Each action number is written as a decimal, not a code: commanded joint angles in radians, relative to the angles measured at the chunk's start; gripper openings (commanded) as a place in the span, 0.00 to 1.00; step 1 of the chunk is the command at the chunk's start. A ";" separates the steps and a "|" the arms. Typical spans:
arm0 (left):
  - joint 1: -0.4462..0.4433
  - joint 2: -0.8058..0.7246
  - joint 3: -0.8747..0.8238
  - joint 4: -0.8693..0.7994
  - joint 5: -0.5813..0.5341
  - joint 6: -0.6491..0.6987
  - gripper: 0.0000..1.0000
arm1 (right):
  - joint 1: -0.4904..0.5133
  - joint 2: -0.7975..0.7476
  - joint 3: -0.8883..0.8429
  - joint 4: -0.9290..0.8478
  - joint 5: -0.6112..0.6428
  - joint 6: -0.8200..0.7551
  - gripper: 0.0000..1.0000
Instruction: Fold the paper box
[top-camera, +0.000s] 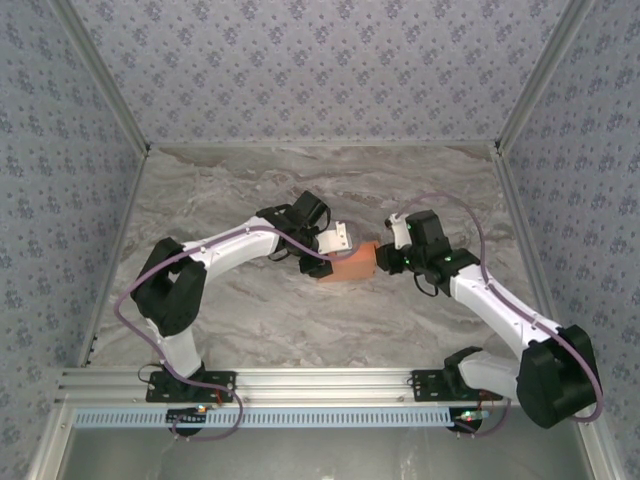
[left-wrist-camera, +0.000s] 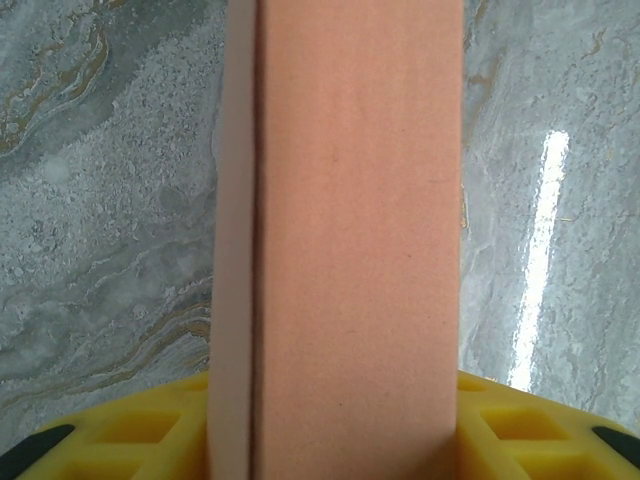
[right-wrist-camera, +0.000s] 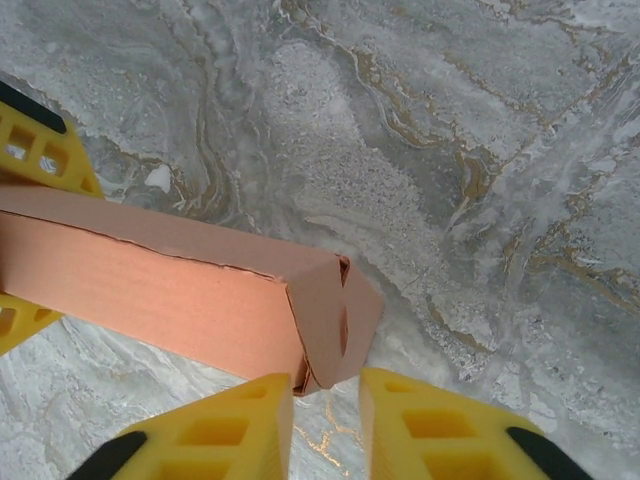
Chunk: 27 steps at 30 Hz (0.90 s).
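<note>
The paper box (top-camera: 348, 266) is a long salmon-orange carton held just above the marble table, mid-scene. My left gripper (top-camera: 328, 260) is shut on its left end. In the left wrist view the box (left-wrist-camera: 350, 230) runs straight up from between the yellow fingers (left-wrist-camera: 520, 425), with a side seam showing. My right gripper (top-camera: 384, 258) sits at the box's right end. In the right wrist view its jaws (right-wrist-camera: 327, 388) stand narrowly apart, with the lower corner of the folded end flap (right-wrist-camera: 335, 310) just at the tips, pinched by neither. The left arm's yellow fingers (right-wrist-camera: 35, 140) clamp the far end.
The grey-veined marble table (top-camera: 250, 190) lies bare around the arms. Patterned walls close it in at the back and both sides. An aluminium rail (top-camera: 320, 385) with the arm bases runs along the near edge.
</note>
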 joint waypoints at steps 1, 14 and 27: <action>-0.002 -0.007 0.000 0.014 0.026 -0.017 0.48 | 0.018 0.019 0.049 -0.012 0.034 -0.010 0.21; -0.026 0.010 0.003 0.029 -0.031 -0.049 0.43 | 0.113 0.167 0.269 -0.273 0.202 0.061 0.07; -0.031 0.010 -0.004 0.042 -0.036 -0.058 0.42 | 0.128 0.241 0.296 -0.349 0.229 0.070 0.09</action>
